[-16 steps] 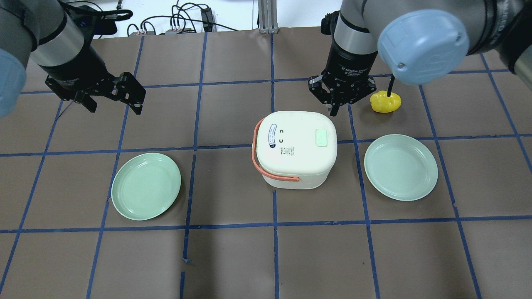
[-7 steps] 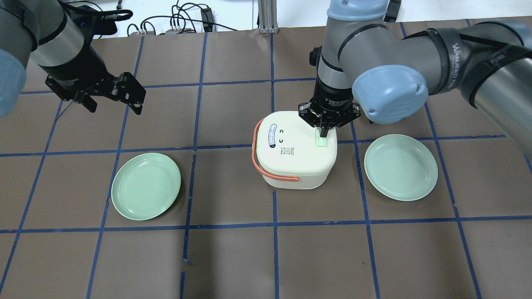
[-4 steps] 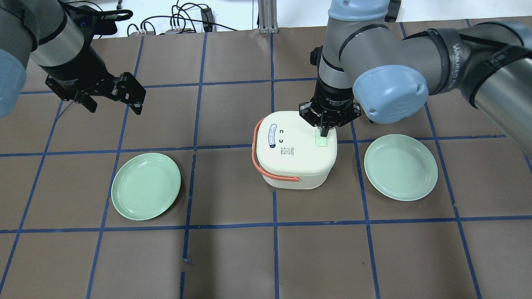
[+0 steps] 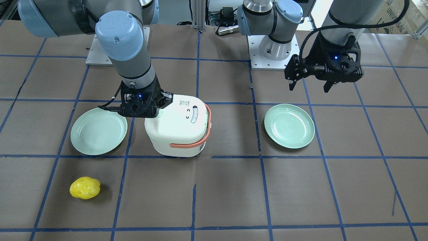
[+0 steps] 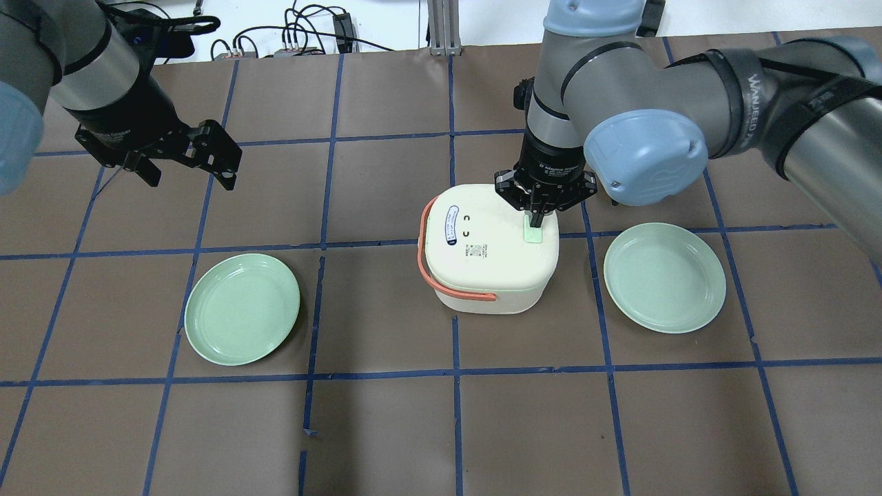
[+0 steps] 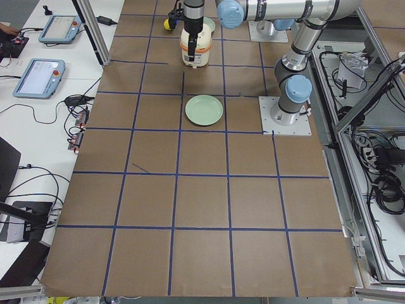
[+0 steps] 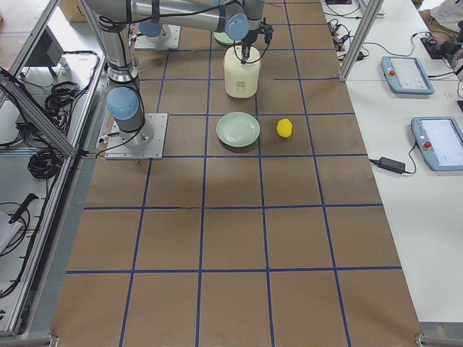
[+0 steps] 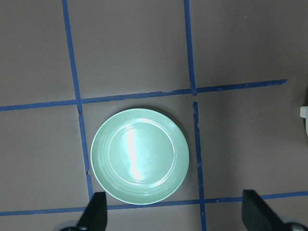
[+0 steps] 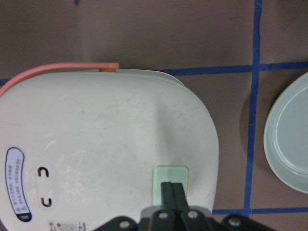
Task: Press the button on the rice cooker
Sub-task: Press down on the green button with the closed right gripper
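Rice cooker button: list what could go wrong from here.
The shut right gripper is on the button, which sits near the edge of the rice cooker; hard pressing might tip or shift the unheld cooker toward the plate. The narrow fingertips could slide off the button onto the lid.

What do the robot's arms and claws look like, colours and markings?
Both arms are grey tubes with pale blue joint caps. The right arm has a black band with lettering. The left claw and right claw are black, each showing a small blue light.
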Robot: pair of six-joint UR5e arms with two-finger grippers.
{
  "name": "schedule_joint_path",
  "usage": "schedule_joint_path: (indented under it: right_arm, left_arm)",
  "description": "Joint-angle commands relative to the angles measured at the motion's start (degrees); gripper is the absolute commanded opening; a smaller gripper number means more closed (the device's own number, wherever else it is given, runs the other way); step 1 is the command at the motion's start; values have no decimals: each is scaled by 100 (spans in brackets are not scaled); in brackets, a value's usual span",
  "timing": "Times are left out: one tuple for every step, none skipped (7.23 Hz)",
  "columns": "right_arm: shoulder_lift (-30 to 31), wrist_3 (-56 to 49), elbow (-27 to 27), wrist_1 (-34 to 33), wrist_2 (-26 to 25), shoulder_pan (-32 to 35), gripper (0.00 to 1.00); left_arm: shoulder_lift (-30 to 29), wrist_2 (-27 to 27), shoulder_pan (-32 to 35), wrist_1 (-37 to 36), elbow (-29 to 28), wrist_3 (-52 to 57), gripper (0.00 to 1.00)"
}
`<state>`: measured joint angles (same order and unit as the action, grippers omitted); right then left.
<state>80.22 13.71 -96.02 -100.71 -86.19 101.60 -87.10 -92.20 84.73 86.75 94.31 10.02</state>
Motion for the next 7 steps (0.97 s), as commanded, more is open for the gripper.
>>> schedule_joint_path:
  right_arm:
    - [-76, 17, 13, -1, -3, 0, 8]
    - [-76, 26, 5, 7, -3, 0, 8]
    - [-76, 35, 5, -1, 5, 0, 8]
    - [-76, 35, 5, -1, 5, 0, 8]
    - [-76, 35, 5, -1, 5, 0, 8]
    - [-76, 35, 5, -1, 14, 0, 8]
    - [-85, 96, 5, -141, 14, 9, 8]
  left_arm:
    - [0, 0, -9, 0, 0, 0, 100]
    - [0, 0, 0, 0, 0, 0, 100]
    - [0, 0, 0, 0, 0, 0, 100]
    - [0, 0, -9, 0, 0, 0, 100]
    - [0, 0, -9, 0, 0, 0, 100]
    - [0, 0, -9, 0, 0, 0, 100]
    - [0, 0, 0, 0, 0, 0, 100]
